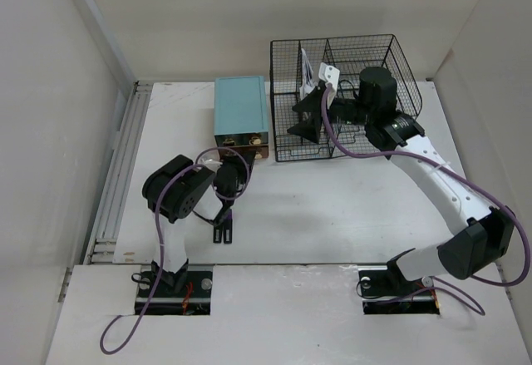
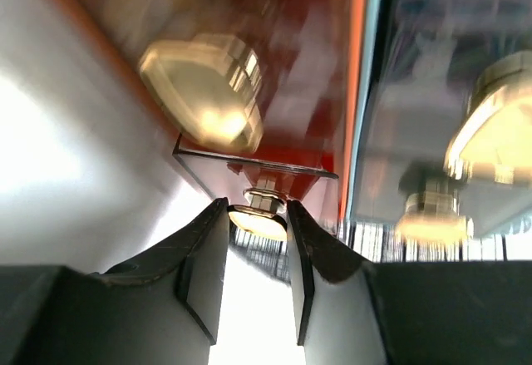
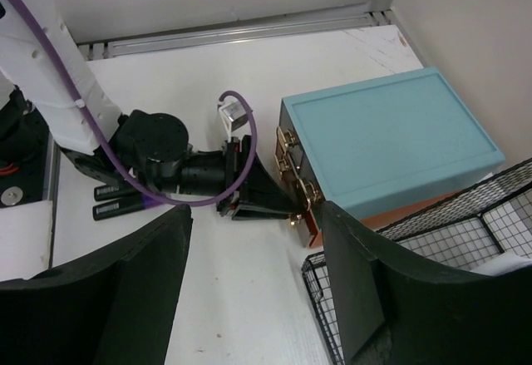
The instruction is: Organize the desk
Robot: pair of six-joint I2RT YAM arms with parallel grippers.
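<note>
**mika:** Two arms, one big white desk (image 1: 332, 215). Where's the desk compared to each tool?

**jo:** Right underneath both. It's the flat slab everything sits on. The left tool (image 1: 249, 159) is low over the middle-left part, nosed up against the front of the drawer box (image 1: 241, 107). The right tool (image 1: 301, 115) hangs over the far right corner, above the wire rack (image 1: 374, 49), which stands on the desk just beside the box.

**mika:** And the room?

**jo:** Plain pale walls (image 1: 50, 91) box it in on three sides. A grey metal rail (image 1: 116, 174) runs down the desk's left edge. The surface itself is matte white.

**mika:** Materials?

**jo:** The rack is black wire mesh, split into compartments. The drawer box has a smooth teal top and a dark reddish front. Two short black bars (image 1: 223, 232) lie on the desk by the left arm, too small to say what they are.

**mika:** Grips?

**jo:** The left tool's fingers (image 2: 204, 273) sit close together, tips pinching a small shiny brass knob (image 2: 258, 219) on that drawer front from both sides. The right tool is spread wide with nothing between its fingers.
</note>
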